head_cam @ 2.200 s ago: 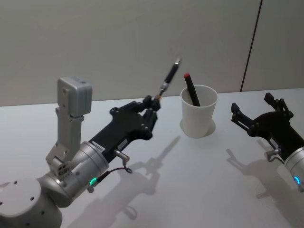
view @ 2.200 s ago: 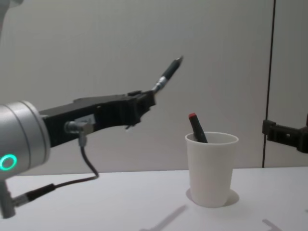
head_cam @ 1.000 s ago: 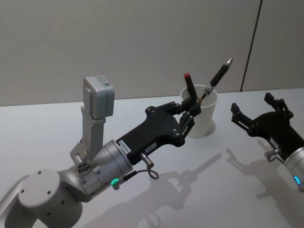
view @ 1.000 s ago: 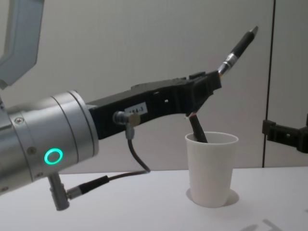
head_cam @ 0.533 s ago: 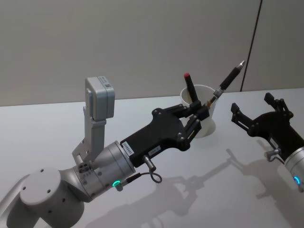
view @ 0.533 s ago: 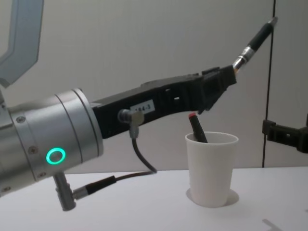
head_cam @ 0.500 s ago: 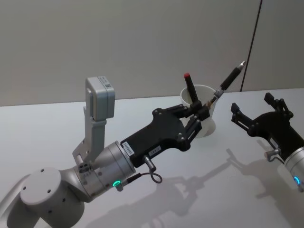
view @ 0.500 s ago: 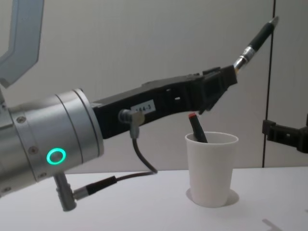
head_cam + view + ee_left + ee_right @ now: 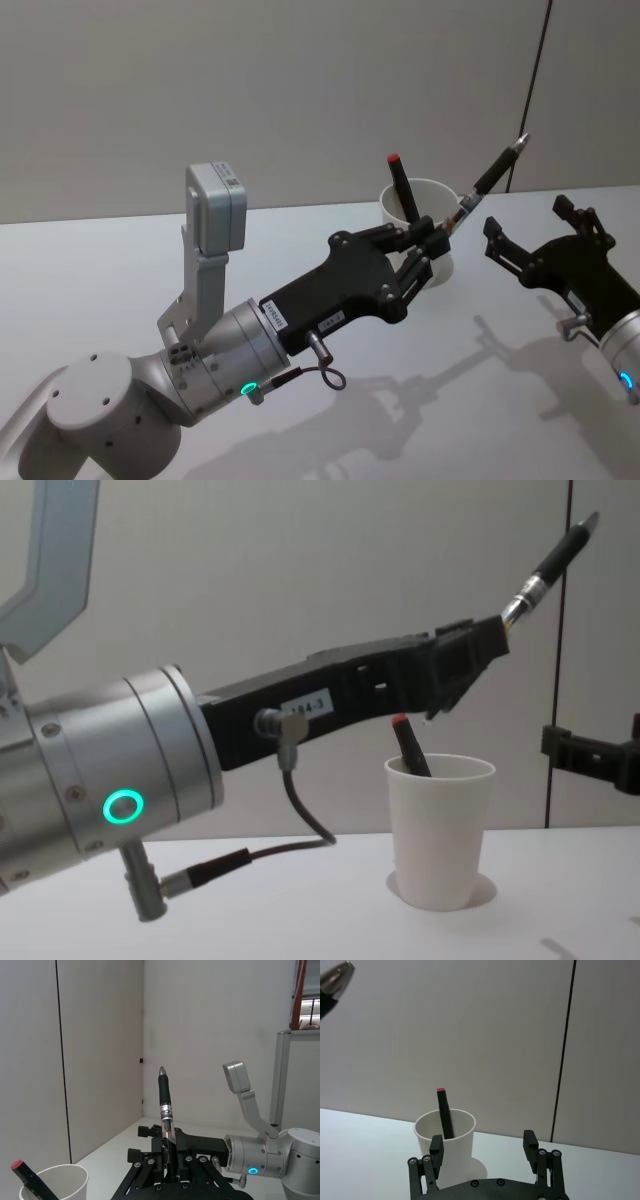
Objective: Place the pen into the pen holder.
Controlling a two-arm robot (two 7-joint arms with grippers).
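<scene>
Farther right than half a second ago, the left pincer [image 9: 432, 245] pinches the lower end of the slim black silver-tipped pen [image 9: 490, 177], which slants up beyond it. Just under the pincer stands the white paper cup [image 9: 428, 203], holding a red-capped black marker [image 9: 400, 185]. Off to its right, the right pincer [image 9: 530, 222] hangs spread.

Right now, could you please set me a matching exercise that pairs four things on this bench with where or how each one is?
Things:
1. pen
2. red-tipped marker
3. pen holder
4. right pincer

States:
A. leaning inside the cup
B. open, holding nothing
C. gripped in the left pincer, slanting up in the air
D. standing upright on the table

Pairs: 1-C, 2-A, 3-D, 4-B
</scene>
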